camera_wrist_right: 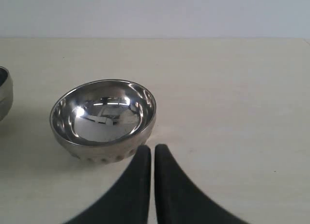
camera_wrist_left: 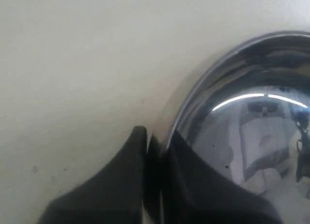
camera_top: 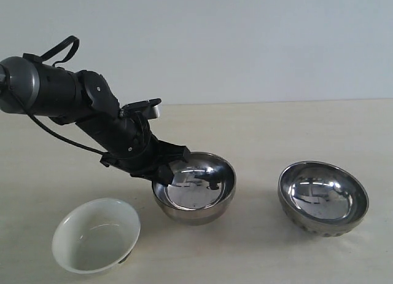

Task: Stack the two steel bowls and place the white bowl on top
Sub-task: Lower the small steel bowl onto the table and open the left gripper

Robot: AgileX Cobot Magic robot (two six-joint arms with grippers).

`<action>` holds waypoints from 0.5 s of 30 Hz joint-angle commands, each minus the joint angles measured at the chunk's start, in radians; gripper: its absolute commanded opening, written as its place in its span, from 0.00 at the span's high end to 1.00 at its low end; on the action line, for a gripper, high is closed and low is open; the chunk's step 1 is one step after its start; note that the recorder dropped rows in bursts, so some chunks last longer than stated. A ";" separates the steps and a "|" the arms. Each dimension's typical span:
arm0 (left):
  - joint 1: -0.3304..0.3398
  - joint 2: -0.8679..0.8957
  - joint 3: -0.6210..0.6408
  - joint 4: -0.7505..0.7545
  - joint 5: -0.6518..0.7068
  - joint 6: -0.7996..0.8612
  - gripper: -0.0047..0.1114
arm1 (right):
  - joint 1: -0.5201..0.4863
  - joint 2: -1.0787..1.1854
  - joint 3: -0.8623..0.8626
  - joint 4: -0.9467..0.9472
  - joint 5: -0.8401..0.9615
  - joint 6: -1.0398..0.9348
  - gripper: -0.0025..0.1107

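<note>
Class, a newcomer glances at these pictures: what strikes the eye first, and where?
The left arm slants in from the left, jaws clamped on the rim of the plain steel bowl at centre. The dimpled steel bowl sits on the right, the white bowl at front left.

Plain steel bowl (camera_top: 195,192): mid-tabletop, tilted, rim pinched by the left gripper (camera_top: 164,173). Dimpled steel bowl (camera_top: 323,198): upright, toward the right edge. White bowl (camera_top: 96,235) (glossy, empty): near the front-left corner.
</note>
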 commanded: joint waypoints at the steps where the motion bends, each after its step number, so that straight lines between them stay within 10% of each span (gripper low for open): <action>1: 0.002 -0.006 0.003 -0.013 -0.006 0.008 0.93 | -0.001 -0.004 -0.001 -0.007 -0.004 -0.001 0.98; 15: 0.002 -0.006 0.003 0.010 0.023 0.008 0.66 | -0.001 -0.004 -0.001 -0.007 -0.004 -0.001 0.98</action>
